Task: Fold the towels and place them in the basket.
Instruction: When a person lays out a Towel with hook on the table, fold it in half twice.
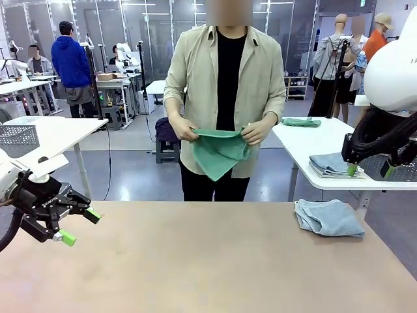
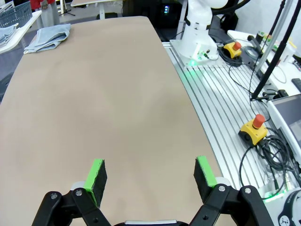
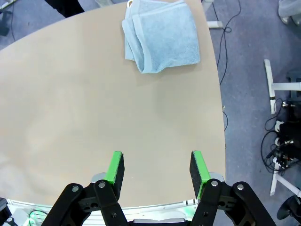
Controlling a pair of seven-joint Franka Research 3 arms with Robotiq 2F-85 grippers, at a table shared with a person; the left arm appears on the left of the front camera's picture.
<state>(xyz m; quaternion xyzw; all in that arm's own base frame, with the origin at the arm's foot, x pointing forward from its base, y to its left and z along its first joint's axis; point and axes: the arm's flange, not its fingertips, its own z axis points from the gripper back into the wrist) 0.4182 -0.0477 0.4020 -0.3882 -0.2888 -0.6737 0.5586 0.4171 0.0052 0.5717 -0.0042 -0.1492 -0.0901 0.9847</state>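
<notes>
The person at the far side holds a green towel (image 1: 218, 151) in both hands at waist height. A folded light blue towel (image 1: 329, 217) (image 2: 47, 36) (image 3: 162, 35) lies on the table's right end. The mesh basket (image 1: 399, 171) (image 2: 16, 14) stands on the white side table at the right, partly behind my right gripper. My left gripper (image 1: 79, 225) (image 2: 149, 172) hangs open over the table's near left. My right gripper (image 1: 369, 171) (image 3: 157, 165) is open high above the right end, with the blue towel beyond its fingertips. Neither gripper holds anything.
The white side table (image 1: 306, 143) carries a stack of folded blue-grey towels (image 1: 332, 164) and a green towel (image 1: 301, 122). A paler mesh basket (image 1: 16, 140) sits on a white table at the far left. Cables and emergency-stop buttons (image 2: 254, 127) lie beside the table.
</notes>
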